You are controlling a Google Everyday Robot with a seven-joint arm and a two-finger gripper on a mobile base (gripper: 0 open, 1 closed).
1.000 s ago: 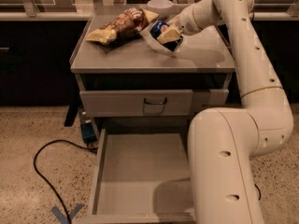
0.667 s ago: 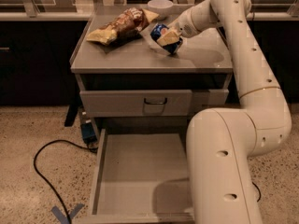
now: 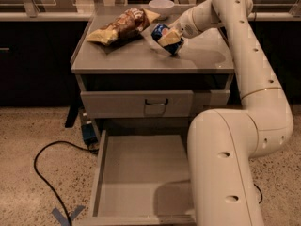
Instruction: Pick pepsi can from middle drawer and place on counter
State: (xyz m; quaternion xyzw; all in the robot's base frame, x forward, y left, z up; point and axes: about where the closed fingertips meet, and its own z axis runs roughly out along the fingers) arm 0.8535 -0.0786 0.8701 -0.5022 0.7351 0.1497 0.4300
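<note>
My gripper [image 3: 168, 38] is over the middle of the counter [image 3: 127, 58], opening around the pepsi can [image 3: 160, 31]. The can is blue and tilted, and one pale finger [image 3: 170, 36] lies across it. Its lower end is at or just above the counter surface; I cannot tell whether it touches. The middle drawer [image 3: 106, 173] stands pulled out below, a shallow grey tray with a bare floor. My arm's large white link hides its right side.
A yellow-brown snack bag [image 3: 120, 26] lies on the counter left of the can. A white bowl [image 3: 161, 4] stands behind it at the back edge. A shut grey drawer front with a dark loop handle [image 3: 156, 101] sits above the open drawer. A black cable [image 3: 42, 173] runs over the floor at left.
The gripper with the can has sunk slightly toward the counter and begun to open. Nothing else has moved.
</note>
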